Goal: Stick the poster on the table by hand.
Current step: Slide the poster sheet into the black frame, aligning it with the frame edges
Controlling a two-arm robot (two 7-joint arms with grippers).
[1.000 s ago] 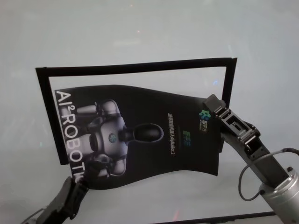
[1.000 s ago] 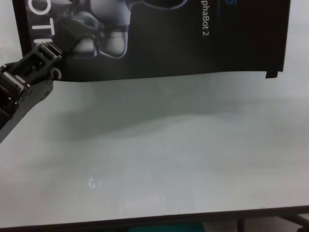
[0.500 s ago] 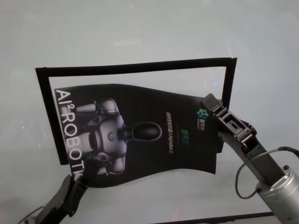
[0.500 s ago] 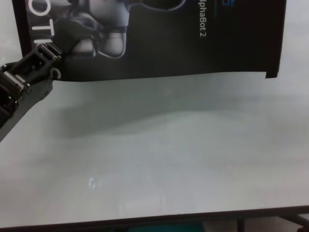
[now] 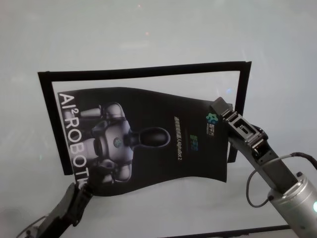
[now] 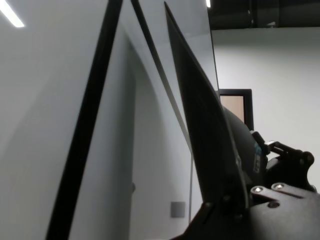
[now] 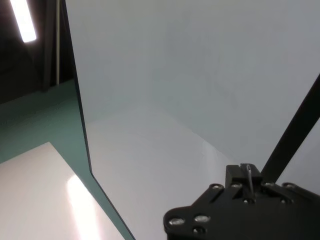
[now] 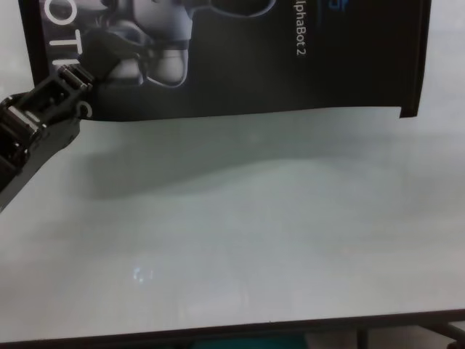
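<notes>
Two tools pinch opposite ends of the poster (image 5: 148, 141), the left tool (image 5: 79, 191) closed on its lettered near corner and the right tool (image 5: 220, 109) closed on its logo edge, so it hangs bowed lengthwise above the white bench (image 5: 148, 39), inside the black strip frame (image 5: 143, 72).

- Narrow black strips (image 5: 143, 72) form an open frame outline across the frame's middle: top bar, left bar (image 5: 52, 124), right bar (image 5: 243, 89).
- Teal-green floor (image 7: 45, 115) at left of the right wrist view.
</notes>
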